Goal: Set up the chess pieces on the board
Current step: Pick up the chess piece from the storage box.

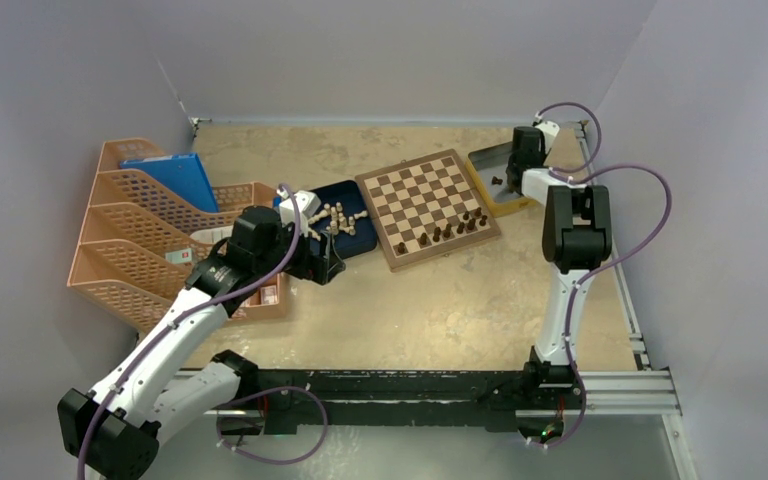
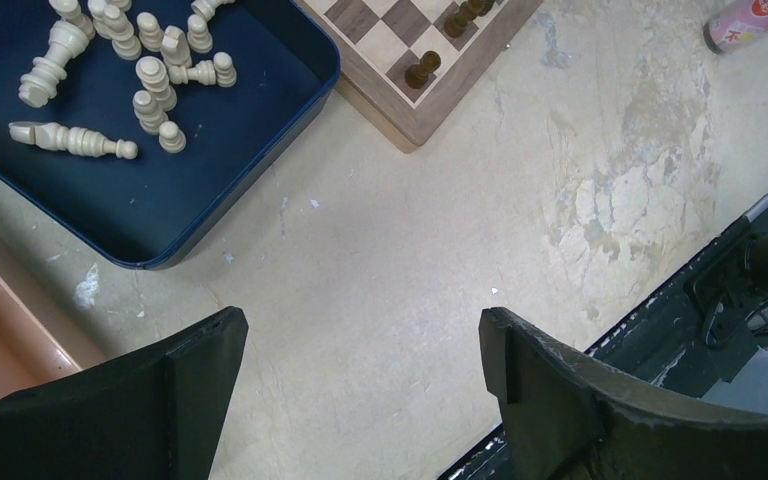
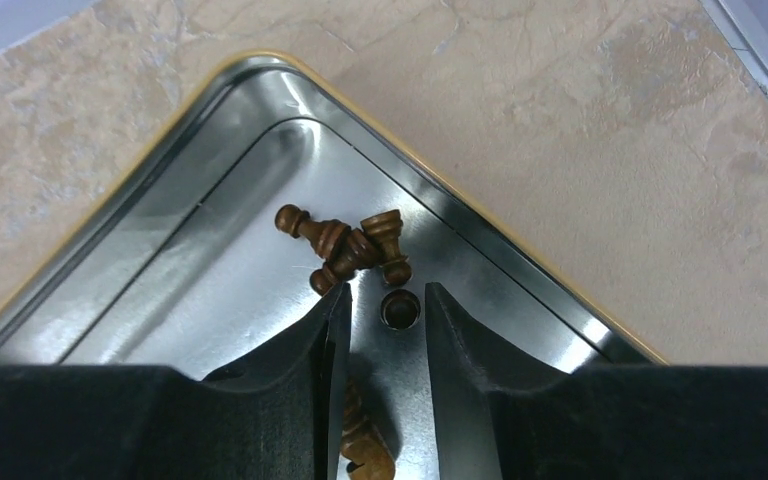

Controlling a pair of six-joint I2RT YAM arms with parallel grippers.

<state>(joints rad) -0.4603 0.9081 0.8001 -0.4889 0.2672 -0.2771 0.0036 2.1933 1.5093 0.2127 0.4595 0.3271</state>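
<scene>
The board (image 1: 415, 195) lies at the table's middle back, with several dark chess pieces (image 1: 450, 230) standing along its near right edge; one corner shows in the left wrist view (image 2: 400, 112). My right gripper (image 1: 505, 182) hangs low in the silver tin (image 3: 210, 270), open. Its tips (image 3: 388, 295) straddle a tipped-over dark piece (image 3: 400, 308) with a gap on each side. A few dark pieces (image 3: 345, 245) lie tangled just beyond, and another (image 3: 365, 445) lies under the left finger. My left gripper (image 2: 360, 340) is open and empty over bare table near the blue tray (image 2: 160, 200).
Several cream pieces (image 2: 150, 80) lie in the blue tray (image 1: 360, 240) left of the board. Orange file racks (image 1: 150, 235) with a blue folder (image 1: 175, 175) stand at the left. A pink can (image 2: 750, 20) lies near the board. A black rail (image 1: 410, 385) runs along the front.
</scene>
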